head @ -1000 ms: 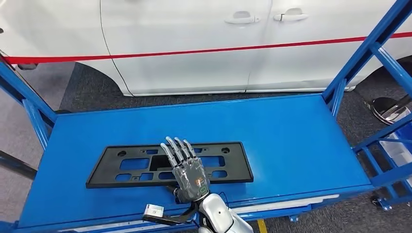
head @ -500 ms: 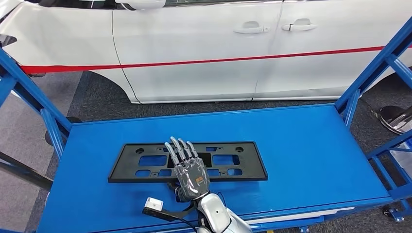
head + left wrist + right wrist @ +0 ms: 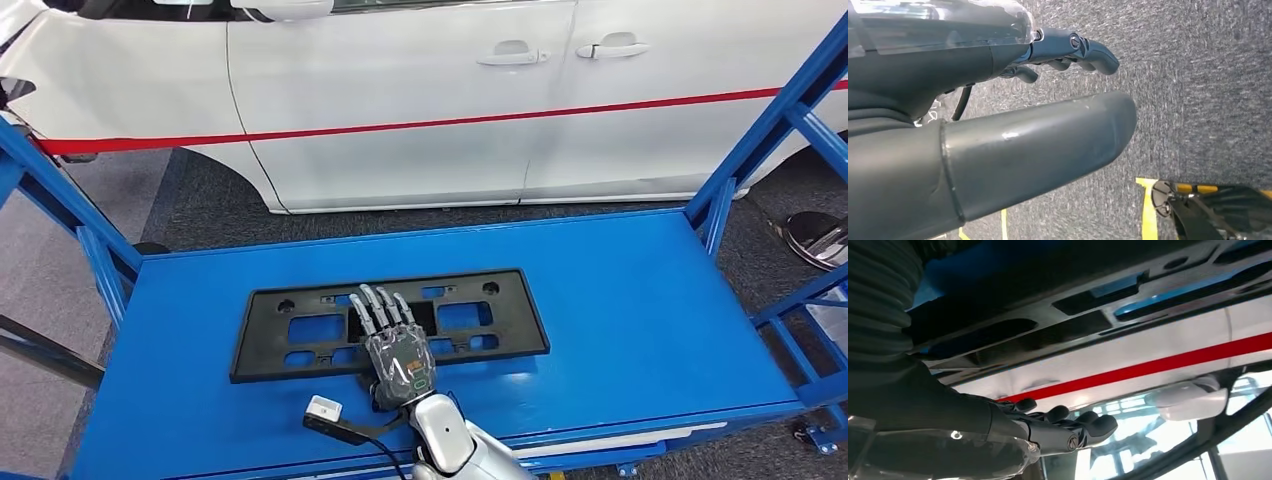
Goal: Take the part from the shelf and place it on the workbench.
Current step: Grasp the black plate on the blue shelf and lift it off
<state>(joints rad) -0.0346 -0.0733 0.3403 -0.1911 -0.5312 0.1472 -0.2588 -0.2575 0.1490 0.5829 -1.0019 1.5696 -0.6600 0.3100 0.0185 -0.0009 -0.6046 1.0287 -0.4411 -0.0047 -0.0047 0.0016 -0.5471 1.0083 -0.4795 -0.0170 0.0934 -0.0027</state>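
Note:
A flat black plastic frame part (image 3: 300,330) with several cutouts is held lengthwise above the blue shelf deck (image 3: 620,300). My right hand (image 3: 395,350) reaches in from the near edge, its fingers (image 3: 385,308) stretched flat over the middle of the part. In the right wrist view the part (image 3: 1048,335) runs between my thumb and my dark fingers (image 3: 1068,425), so the hand grips its near edge. The part looks slightly raised off the deck. My left hand (image 3: 1013,125) hangs over grey carpet, fingers loosely apart, holding nothing.
A white car (image 3: 400,90) with a red stripe stands right behind the shelf. Blue frame posts rise at the left (image 3: 60,200) and right (image 3: 770,120) ends. Bare blue deck lies to the right of the part. A yellow floor line (image 3: 1148,210) shows below my left hand.
The camera has shifted a little. The part has shifted and tilted a little in my right hand, which already held its near edge.

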